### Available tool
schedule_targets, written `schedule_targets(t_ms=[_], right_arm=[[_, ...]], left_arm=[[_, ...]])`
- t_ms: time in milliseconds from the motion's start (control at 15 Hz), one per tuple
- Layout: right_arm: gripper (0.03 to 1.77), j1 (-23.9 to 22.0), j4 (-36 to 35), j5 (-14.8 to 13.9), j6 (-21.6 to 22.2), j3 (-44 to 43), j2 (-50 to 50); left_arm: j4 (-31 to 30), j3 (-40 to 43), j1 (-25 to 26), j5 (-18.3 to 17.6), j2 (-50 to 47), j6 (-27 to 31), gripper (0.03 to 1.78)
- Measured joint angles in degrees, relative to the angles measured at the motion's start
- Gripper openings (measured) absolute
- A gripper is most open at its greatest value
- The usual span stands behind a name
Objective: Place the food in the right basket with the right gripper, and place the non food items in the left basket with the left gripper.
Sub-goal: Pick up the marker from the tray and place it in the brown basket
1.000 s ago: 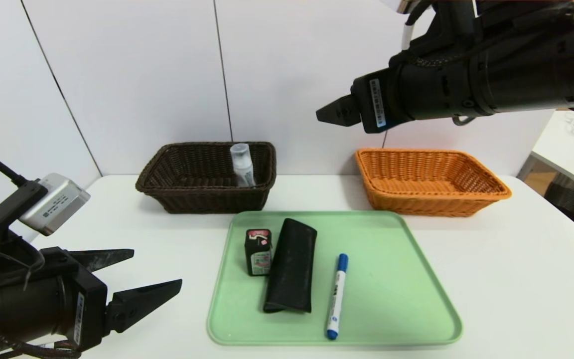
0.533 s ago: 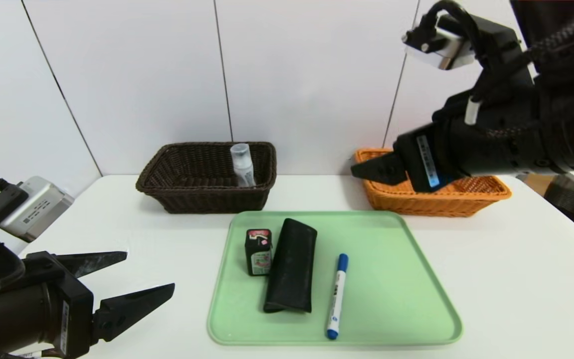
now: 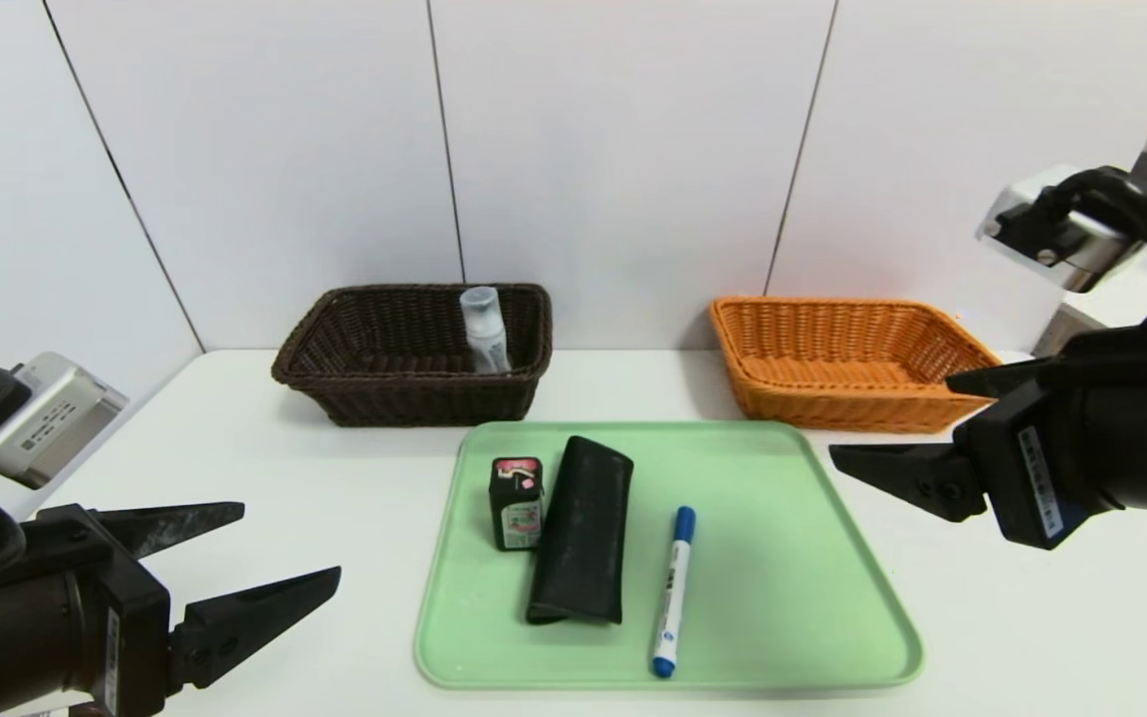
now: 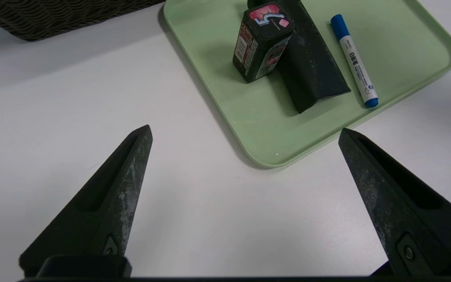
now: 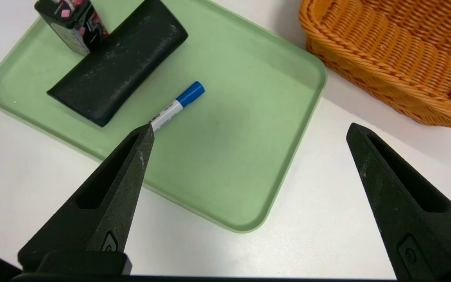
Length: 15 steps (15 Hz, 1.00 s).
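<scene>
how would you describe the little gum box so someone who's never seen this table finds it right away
Start at the green tray in the middle of the white table, in front of the two baskets. Three things sit on it: the gum box is nearest the robot's left, right beside the flat black case. It is the only one standing upright, small and dark with a pink-red top.
</scene>
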Motion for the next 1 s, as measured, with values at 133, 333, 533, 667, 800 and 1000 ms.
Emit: schedule_targets(t_ms=[133,333,533,667,800,1000], right_arm=[[1.69,-1.4,-2.9,-0.4,0.1,3.8,-2.7],[1.69,-3.6,-4.5,-1.8,0.1,9.0,-5.9],[1.69,-5.6,-8.2,-2.0,-0.2,14.7,-9.3],[1.69,-6.2,-8.6,-2.0,-0.3,17.1,-11.2],[1.69,-6.7,-8.6,-1.9,-0.4,18.0,-12.3],[1.69,-6.8,-8.7,-1.8,-0.5,18.9,-13.1]], left_arm=[[-0.1,0.2,0.0,0.0,0.0,0.0,1.69],[0.0,0.4,0.0,0.0,-0.4,-0.1,1.69],[-0.1,1.2,0.0,-0.2,-1.0,-0.1,1.69],[0.0,1.5,0.0,-0.2,-1.3,-0.1,1.69],[0.2,1.2,-0.1,-0.2,-1.4,-0.1,1.69],[1.9,-0.9,-2.7,-0.1,-1.2,-0.3,1.69]])
